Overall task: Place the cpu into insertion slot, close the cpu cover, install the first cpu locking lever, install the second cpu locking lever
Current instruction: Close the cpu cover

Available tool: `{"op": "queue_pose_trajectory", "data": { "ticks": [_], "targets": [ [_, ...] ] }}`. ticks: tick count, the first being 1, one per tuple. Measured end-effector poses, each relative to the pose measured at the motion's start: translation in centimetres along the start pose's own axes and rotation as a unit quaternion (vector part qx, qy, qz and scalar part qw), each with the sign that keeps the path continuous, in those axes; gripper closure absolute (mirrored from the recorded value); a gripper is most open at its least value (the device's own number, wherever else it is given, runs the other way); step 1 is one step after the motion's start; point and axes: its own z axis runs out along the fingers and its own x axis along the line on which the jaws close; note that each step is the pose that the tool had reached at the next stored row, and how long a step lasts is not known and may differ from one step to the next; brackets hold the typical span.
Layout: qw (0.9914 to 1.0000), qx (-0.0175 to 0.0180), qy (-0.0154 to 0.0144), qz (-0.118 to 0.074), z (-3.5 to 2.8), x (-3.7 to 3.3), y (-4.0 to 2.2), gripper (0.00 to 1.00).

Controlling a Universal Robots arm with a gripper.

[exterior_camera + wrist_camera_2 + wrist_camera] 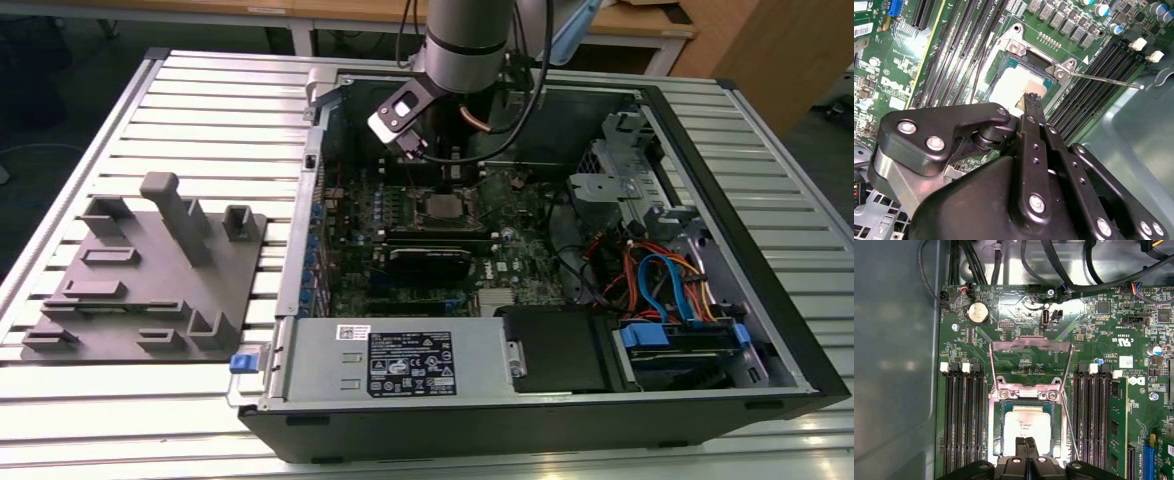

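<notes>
- Your hand (1026,441) has its two fingers (1021,444) pressed together with only a seam between them. It has hold of nothing.
- In the first wrist view the joined tips sit over one edge of the cpu (1026,421). You cannot tell whether they touch its metal top.
- The cpu lies flat inside the insertion slot (996,435), pale top facing up and squared with the dark rim.
- The cpu cover (1030,342) stands swung open on the far side of the cpu from your fingers. The green motherboard (1094,340) shows through its window.
- In the second wrist view one fingertip (1033,106) stands in front of the chip's near edge. A thin locking lever (1104,80) juts free from the socket corner, out across the memory slots (1089,102), not clamped down.
- In the exterior view your hand (412,150) hangs inside the open computer case (534,430), just beside the slot and at about 11 o'clock from it.
- From the slot in that same view, the grey power-supply box (387,360) lies at about 6 o'clock. The grey fixture block (134,300) lies at about 9 o'clock, outside the case on the table (200,90).
</notes>
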Motion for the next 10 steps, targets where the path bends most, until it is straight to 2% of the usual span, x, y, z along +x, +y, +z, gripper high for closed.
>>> {"op": "queue_pose_trajectory", "data": {
  "ticks": [10],
  "targets": [
    [1.0, -0.0001, 0.0002, 0.0, -0.25, 0.02, 0.01, 0.89]
  ]
}}
